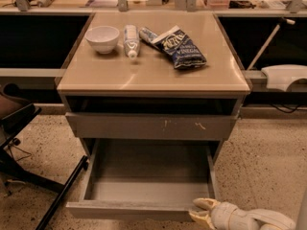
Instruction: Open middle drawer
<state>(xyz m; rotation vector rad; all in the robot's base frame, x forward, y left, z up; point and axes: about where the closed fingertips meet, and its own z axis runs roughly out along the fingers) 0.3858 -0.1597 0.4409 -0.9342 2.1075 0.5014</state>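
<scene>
While the middle drawer (124, 210) stands pulled well out at the lower centre of the frame, its grey inside lies open to view and looks empty. By these signs the opening seems done or nearly so.

The drawer is a stiff, flat-fronted box with no handle. It would likely slide straight on its runners and feel light, having nothing in it. The only good hold is the top edge of its long front, pinched from above or hooked from inside.

The gripper (200, 212) sits at the lower right of the frame, just beside the right end of that front. Its 2 pale fingers stand a little apart with a gap between them, holding nothing that shows.

Above the drawer is another grey drawer front (120, 126) with white scratch marks, closed, and above that a dark slot under the tan cabinet top (153, 75). On the top, toward the upper centre, are 1 white bowl (102, 37), 2 tubes (130, 40) and 1 dark blue snack bag (180, 47). A chair (19, 123) shows at the left edge, on a speckled floor (268, 162).

The robot's arm is cut off by the bottom edge. Whatever lies below the open drawer is hidden, and the dark slot is too dim to read.
</scene>
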